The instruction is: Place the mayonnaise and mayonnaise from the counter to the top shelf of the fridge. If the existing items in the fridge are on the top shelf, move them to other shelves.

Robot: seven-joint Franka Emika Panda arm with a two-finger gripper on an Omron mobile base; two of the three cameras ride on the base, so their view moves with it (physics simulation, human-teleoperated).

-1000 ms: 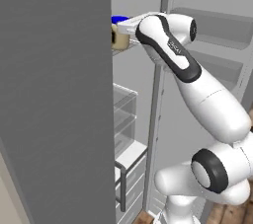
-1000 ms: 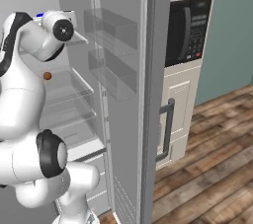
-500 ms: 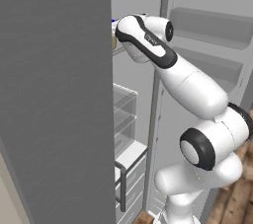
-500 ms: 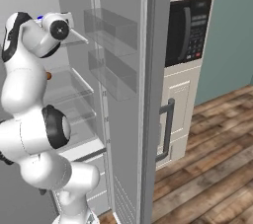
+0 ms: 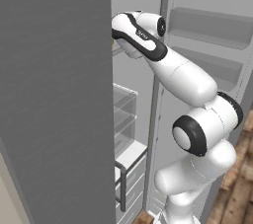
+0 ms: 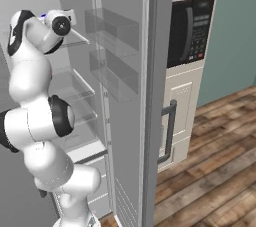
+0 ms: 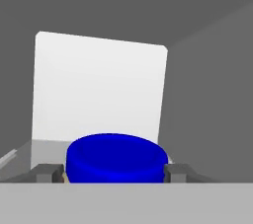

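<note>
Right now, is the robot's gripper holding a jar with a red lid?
No, in the hand view the gripper is shut on a jar whose lid is bright blue.

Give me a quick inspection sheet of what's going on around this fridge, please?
Surface: clear glass top shelf inside the open fridge, hand at its level.
Job's things: one mayonnaise jar, blue lid showing, sits between the hand's fingers.
Clutter: nothing seen.
Hand: hand closed on the jar's sides.
Cables: nothing seen.
Surroundings: black microwave over cream cabinets, wooden floor, empty clear door racks.
</note>
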